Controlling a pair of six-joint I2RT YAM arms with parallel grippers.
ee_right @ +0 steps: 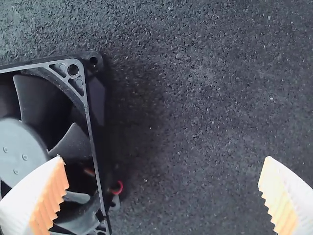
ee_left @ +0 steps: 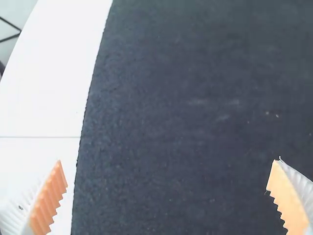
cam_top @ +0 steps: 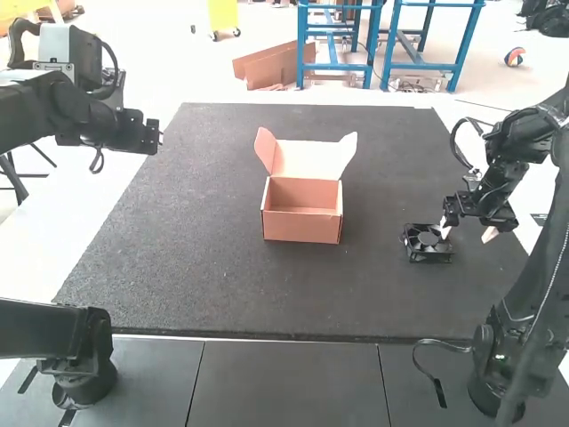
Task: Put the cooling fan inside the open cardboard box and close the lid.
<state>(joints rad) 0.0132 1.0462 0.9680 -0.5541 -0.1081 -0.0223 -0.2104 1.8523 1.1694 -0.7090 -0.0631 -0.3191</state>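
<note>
A black square cooling fan [cam_top: 428, 242] lies flat on the dark mat, to the right of the open cardboard box [cam_top: 302, 207], whose lid and flaps stand up at the back. My right gripper [cam_top: 468, 229] hangs open just above the fan's right edge; one fingertip is over the fan, the other over bare mat. The right wrist view shows the fan's frame and blades [ee_right: 54, 142] under one orange-padded finger [ee_right: 41, 193]. My left gripper [cam_top: 149, 135] is open, raised over the mat's far left edge [ee_left: 88, 127], with nothing between its fingers [ee_left: 46, 200].
The dark mat [cam_top: 196, 240] covers most of the white table [cam_top: 40, 222]. Bare mat lies between the box and the fan and in front of the box. Both arm bases stand at the near edge.
</note>
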